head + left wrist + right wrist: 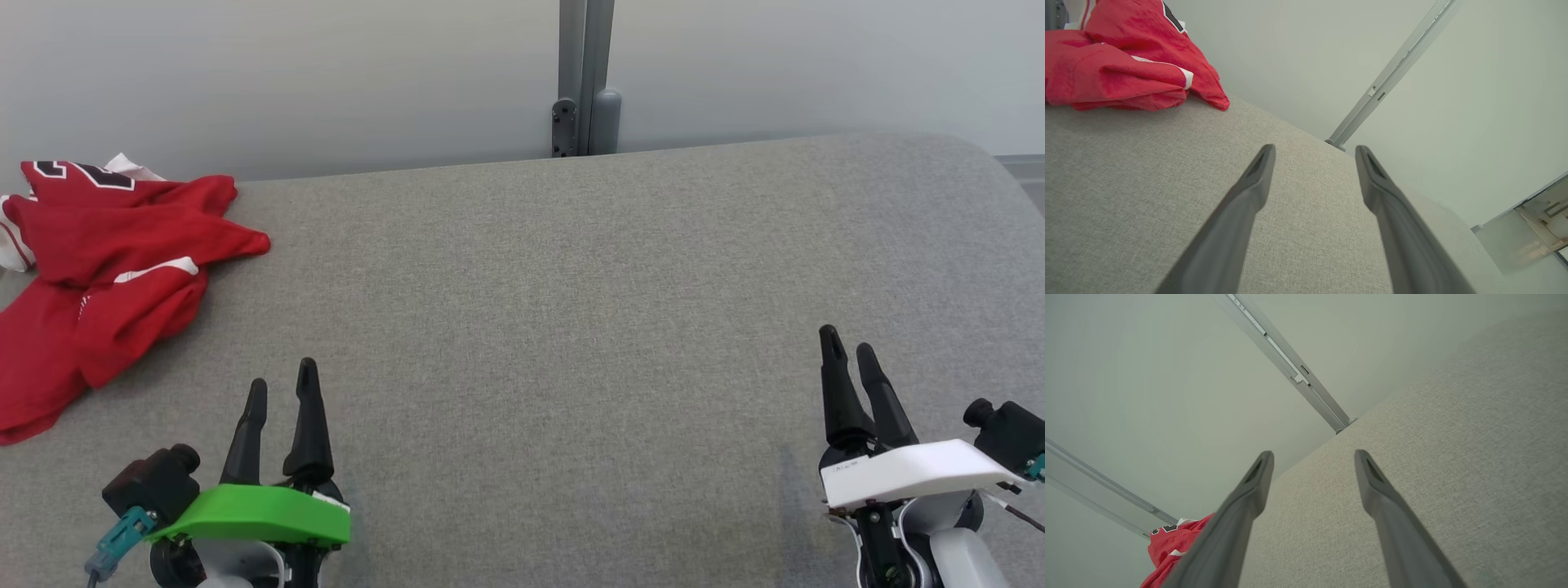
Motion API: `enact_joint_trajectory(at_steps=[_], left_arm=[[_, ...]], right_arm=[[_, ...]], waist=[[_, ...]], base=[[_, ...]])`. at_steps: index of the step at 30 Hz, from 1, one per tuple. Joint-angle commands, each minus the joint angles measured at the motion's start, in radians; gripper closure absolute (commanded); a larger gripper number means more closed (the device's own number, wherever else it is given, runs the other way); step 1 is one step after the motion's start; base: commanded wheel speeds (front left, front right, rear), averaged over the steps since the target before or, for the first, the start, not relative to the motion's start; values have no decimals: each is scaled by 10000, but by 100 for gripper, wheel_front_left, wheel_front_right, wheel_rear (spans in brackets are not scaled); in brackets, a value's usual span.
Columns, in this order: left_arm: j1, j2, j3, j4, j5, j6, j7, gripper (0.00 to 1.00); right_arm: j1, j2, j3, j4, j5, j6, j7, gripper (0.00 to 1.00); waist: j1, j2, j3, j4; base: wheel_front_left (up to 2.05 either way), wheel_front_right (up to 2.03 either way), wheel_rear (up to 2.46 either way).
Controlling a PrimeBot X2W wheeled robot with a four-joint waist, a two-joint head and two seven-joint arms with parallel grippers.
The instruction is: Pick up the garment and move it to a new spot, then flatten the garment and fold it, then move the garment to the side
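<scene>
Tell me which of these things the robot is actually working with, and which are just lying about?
For the job: red garment, crumpled at the far left of the grey padded surface; left gripper and right gripper, both open and empty.
Just there: grey post behind the surface; pale wall.

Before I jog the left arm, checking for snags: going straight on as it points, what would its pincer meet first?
Probably nothing: the left pincer faces bare grey cushion; the red garment lies off to its left. Depth is unclear.
</scene>
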Motion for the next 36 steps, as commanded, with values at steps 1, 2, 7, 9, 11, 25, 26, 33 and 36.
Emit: enact_joint_trajectory(at_steps=[1, 2, 7, 9, 11, 25, 26, 33, 36], left_arm=[[23, 73, -42, -81, 322, 68, -88, 0], [25, 74, -53, -71, 462, 91, -125, 0], [49, 77, -137, -53, 1108, 203, -259, 0], [83, 78, -166, -51, 1288, 260, -311, 0], [122, 80, -191, -48, 1482, 294, -358, 0], [304, 89, -297, 170, 2650, 424, -693, 0], [316, 89, -297, 187, 2733, 429, -714, 0], [388, 92, -237, 271, 3276, 498, -870, 0], [424, 93, -233, 326, 3523, 524, -939, 0]], right_arm=[[15, -71, 53, -162, -344, 5, -107, 0], [21, -72, 72, -157, -449, 5, -136, 0], [38, -74, 259, -31, -1238, 6, -272, 0], [38, -76, 337, 38, -1535, 5, -326, 0], [34, -78, 424, 106, -1822, 5, -375, 0], [53, -88, 703, 294, -3406, 6, -712, 0], [52, -88, 718, 300, -3526, 6, -729, 0], [17, -93, 800, 316, -4240, 7, -884, 0], [25, -96, 827, 331, -4529, 7, -955, 0]], waist=[[0, -1, 9, 0], [0, -1, 15, 0], [0, -1, 38, -4], [0, -1, 41, -5], [0, -1, 43, -5], [0, -1, 11, 3], [0, -1, 11, 6], [0, -1, 31, 15], [0, -1, 31, 19]], base=[[0, 0, 0], [0, 0, 0], [0, 0, 0], [0, 0, 0], [0, 0, 0], [0, 0, 0], [0, 0, 0], [0, 0, 0], [0, 0, 0]])
